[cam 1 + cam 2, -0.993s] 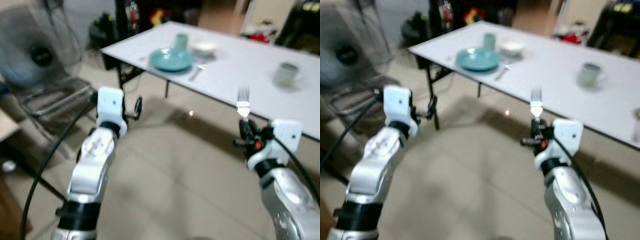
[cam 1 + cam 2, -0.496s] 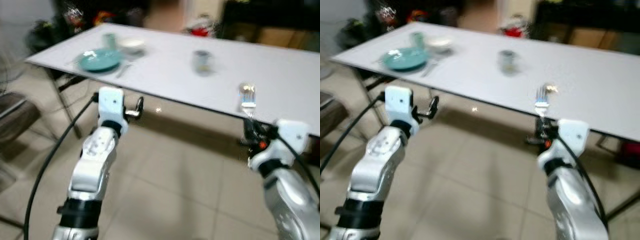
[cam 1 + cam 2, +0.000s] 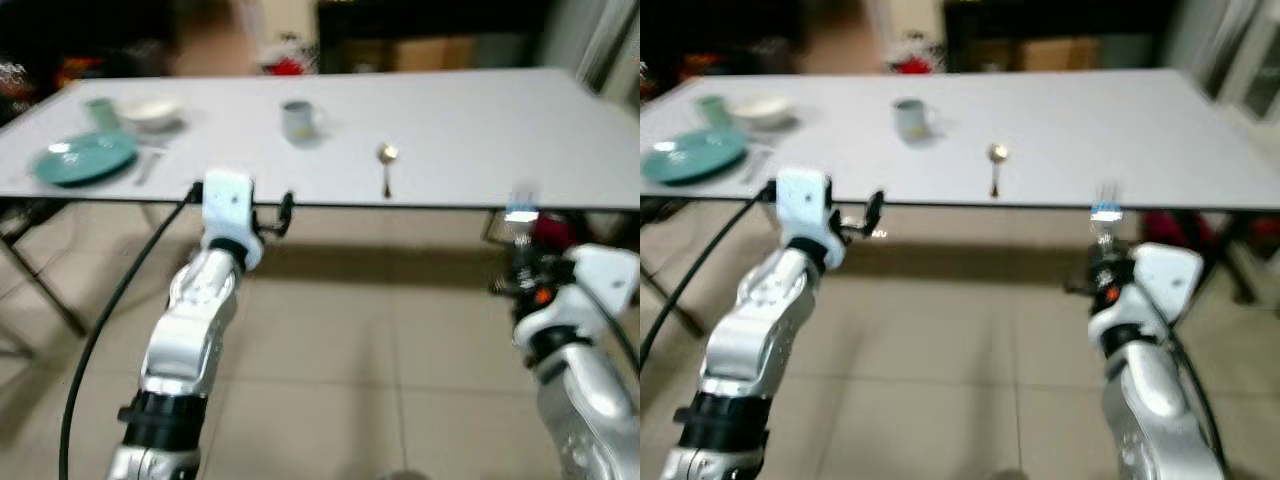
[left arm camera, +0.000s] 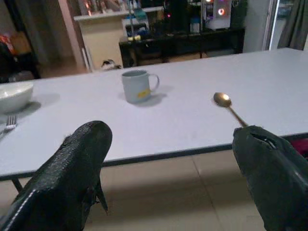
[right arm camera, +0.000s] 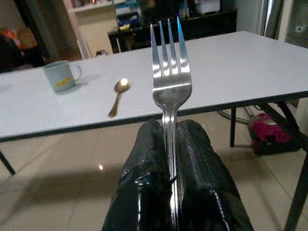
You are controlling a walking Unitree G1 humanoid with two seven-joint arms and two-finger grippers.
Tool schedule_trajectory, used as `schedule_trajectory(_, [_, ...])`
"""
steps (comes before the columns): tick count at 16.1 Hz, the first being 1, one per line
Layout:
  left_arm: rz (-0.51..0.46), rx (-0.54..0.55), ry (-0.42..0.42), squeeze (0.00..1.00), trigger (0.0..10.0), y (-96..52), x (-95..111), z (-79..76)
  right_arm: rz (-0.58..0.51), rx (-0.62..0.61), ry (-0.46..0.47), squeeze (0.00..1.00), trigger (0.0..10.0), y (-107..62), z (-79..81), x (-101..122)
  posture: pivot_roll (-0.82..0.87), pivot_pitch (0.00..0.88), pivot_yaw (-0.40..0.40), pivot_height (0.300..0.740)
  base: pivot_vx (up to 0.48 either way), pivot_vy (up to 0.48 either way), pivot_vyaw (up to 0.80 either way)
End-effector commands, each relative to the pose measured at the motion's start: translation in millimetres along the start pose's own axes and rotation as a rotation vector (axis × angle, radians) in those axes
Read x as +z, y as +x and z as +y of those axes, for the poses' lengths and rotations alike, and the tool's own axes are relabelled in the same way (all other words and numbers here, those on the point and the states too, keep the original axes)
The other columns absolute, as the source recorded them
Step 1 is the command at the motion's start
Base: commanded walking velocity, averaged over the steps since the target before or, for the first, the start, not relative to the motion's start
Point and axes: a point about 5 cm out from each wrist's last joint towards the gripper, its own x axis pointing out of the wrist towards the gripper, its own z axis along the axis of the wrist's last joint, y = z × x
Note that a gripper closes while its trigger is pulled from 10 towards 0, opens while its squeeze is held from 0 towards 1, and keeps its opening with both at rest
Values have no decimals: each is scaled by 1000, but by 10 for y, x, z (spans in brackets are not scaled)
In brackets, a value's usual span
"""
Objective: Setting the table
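Observation:
A long white table [image 3: 470,120] stands ahead of me. On it lie a gold spoon [image 3: 386,165] and a grey mug [image 3: 297,119] near the middle. At its left end sit a teal plate [image 3: 82,160], a white bowl [image 3: 152,110], a green cup [image 3: 98,110] and a second fork [image 3: 146,168]. My right gripper [image 5: 168,144] is shut on a silver fork [image 5: 168,72], held level just before the table's front edge, to the right of the spoon. My left gripper [image 4: 173,159] is open with nothing in it, near the front edge below the mug [image 4: 137,85].
Beige tiled floor [image 3: 330,350] lies between me and the table. A table leg [image 3: 40,290] slants at the left. A red object [image 5: 269,132] sits on the floor under the table's right end. Dark shelves [image 4: 192,24] stand behind the table.
The whole picture has swept sideways, so the camera has turned right along the table. The plate setting has shifted to the far left; the spoon and mug are now central. Both grippers keep their poses.

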Motion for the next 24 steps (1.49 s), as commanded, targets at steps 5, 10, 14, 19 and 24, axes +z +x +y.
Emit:
schedule_trajectory(5, [-22, 6, 3, 0, 10000, -42, 15, 74, 3, 71, -167, 0, 10000, 46, 48, 39, -84, 0, 70, 740, 0, 0, 0])
schedule_trajectory(10, [-28, -29, 2, 0, 10000, -83, 23, 71, -5, 140, -176, 0, 10000, 72, 123, 25, -66, 0, 49, 740, 301, 0, 0])
schedule_trajectory(14, [-34, -42, -1, 0, 10000, -86, 39, 80, -9, 134, -173, 0, 10000, 83, 96, 20, -67, 0, 51, 740, 371, 0, 0])
schedule_trajectory(19, [-34, -53, -4, 0, 10000, -75, 38, 64, -12, 140, -173, 0, 10000, 86, 117, 16, -70, 0, 53, 740, 388, 0, 0])
schedule_trajectory(24, [-34, -61, -6, 0, 10000, -65, 41, 61, -9, 142, -167, 0, 10000, 97, 116, 15, -72, 0, 57, 740, 389, 0, 0])
